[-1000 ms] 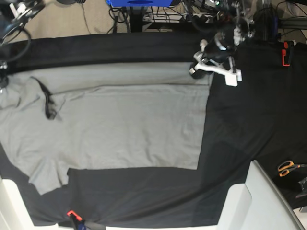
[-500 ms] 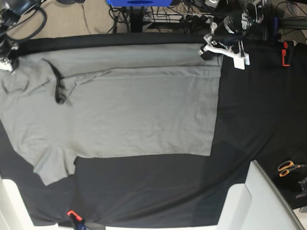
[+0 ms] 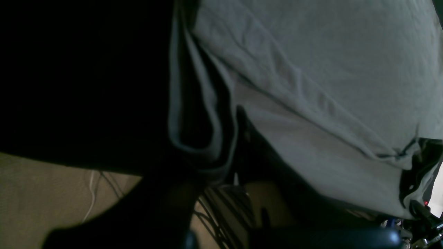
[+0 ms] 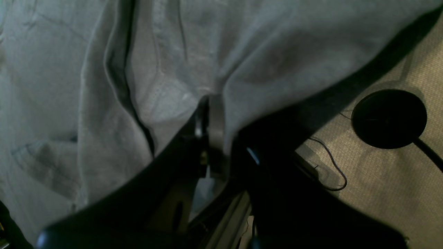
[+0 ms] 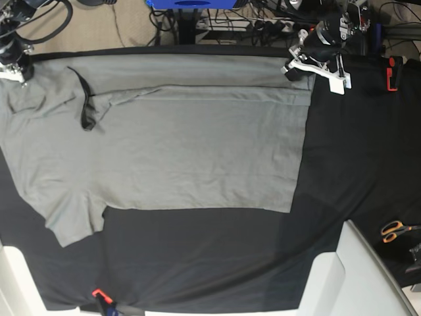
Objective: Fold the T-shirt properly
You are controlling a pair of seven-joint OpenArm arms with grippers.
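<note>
1. Grey cotton, soft and limp: the T-shirt (image 5: 171, 141) lies spread over the black cloth of the desk (image 5: 342, 164), collar end toward the base view's left and hem toward its right. Its far strip runs along the desk's far edge, and one sleeve (image 5: 72, 220) lies flat at the near left.

2. The left gripper (image 5: 314, 60) sits at the far right corner of the shirt. Its jaws are closed on the hem corner, and the left wrist view shows doubled layers of grey fabric (image 3: 204, 114) pinched and curling down into them.

3. The right gripper (image 5: 12, 62) is at the far left corner, partly out of the base view. In the right wrist view its jaws are clamped together with grey fabric (image 4: 193, 69) gathered between them, near the shoulder as far as I can tell.

4. Handling, as a judgement: the cloth is light, has no stiffness and will sag wherever it is unsupported. It should not slip easily on the black cloth, so dragging may bunch it; lifting the edge clear would carry it more cleanly.

5. A crease line (image 5: 197, 99) runs across the shirt near its far edge, and a dark slit (image 5: 85, 108) shows near the collar end, so that edge looks doubled over.

6. The best holds look like the corners and hem edges, taken through both layers, with the two grips keeping the edge taut so the fold lands straight.
</note>
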